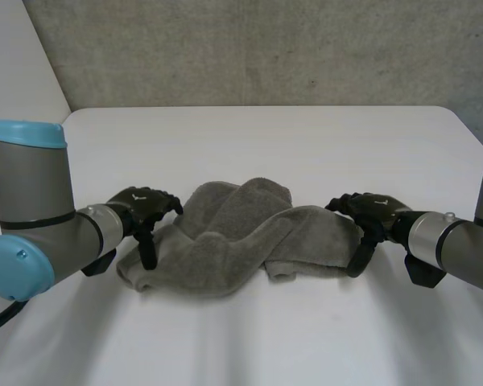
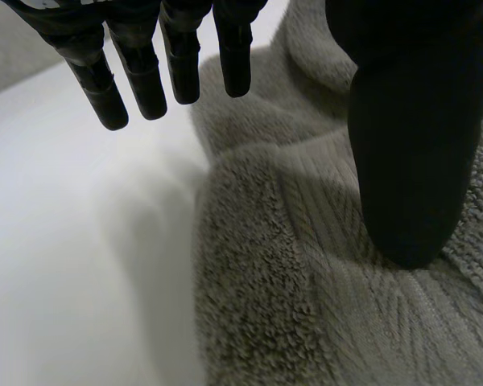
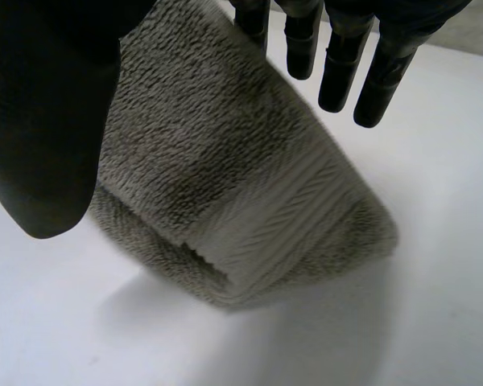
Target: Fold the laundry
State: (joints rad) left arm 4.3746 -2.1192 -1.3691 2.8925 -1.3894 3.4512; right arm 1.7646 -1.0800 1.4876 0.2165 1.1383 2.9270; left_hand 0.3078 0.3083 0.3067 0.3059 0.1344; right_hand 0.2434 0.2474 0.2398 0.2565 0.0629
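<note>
Grey towel (image 1: pixel 240 233) lies crumpled and bunched about mid-way across the white table (image 1: pixel 266 137), nearer the robot than the far edge, with one thick roll running diagonally over the rest. We can't pick out its corners or tell how many layers are in the heap. Left hand (image 1: pixel 141 207) is at the towel's left end and right hand (image 1: pixel 370 211) at its right end, each with the thumb pointing down toward the table. In the left wrist view the left hand (image 2: pixel 402 161) is spread: fingers (image 2: pixel 145 72) straight and apart from the thumb, hanging over bare table (image 2: pixel 80 265) just off the towel (image 2: pixel 306 305) edge, with the thumb tip down on the pile. We can't tell whether it presses or only touches; nothing is pinched. In the right wrist view the right hand (image 3: pixel 48 121) is also spread, straddling a doubled-over end of the towel (image 3: pixel 225 177) with its woven band facing us. The thumb is over bare table (image 3: pixel 386 322) on one side and the straight fingers (image 3: pixel 338 72) are over the other side; we can't tell whether they touch the cloth. Both palms are cut off in the wrist views. Left arm (image 1: pixel 32 217) and right arm (image 1: pixel 459 245) run out of the head view.
</note>
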